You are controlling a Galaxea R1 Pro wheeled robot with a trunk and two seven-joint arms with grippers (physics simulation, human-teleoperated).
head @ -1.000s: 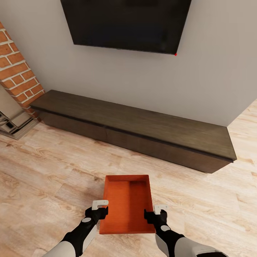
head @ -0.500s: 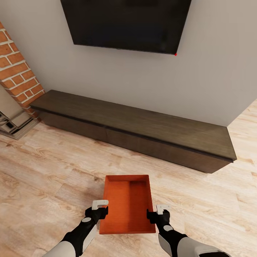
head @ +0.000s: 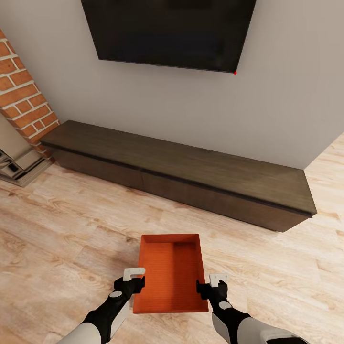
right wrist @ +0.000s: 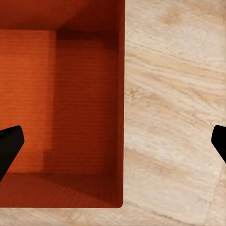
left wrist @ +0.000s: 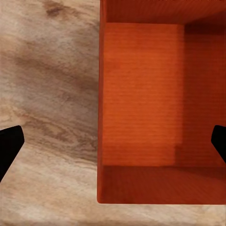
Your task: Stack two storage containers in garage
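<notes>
The task is barely begun: one orange-red rectangular storage bin point(head: 170, 272) sits on the light wood plank floor point(head: 62, 229) of the living room. The left pincer point(head: 135, 277) and right pincer point(head: 209, 282) straddle its side walls, jaws spread wide, gripping nothing.

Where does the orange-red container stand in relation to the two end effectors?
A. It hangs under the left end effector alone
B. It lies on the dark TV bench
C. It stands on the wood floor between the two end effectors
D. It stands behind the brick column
C: in the head view the orange-red container stands on the wood floor, with the left end effector at one long wall and the right end effector at the other.
</notes>
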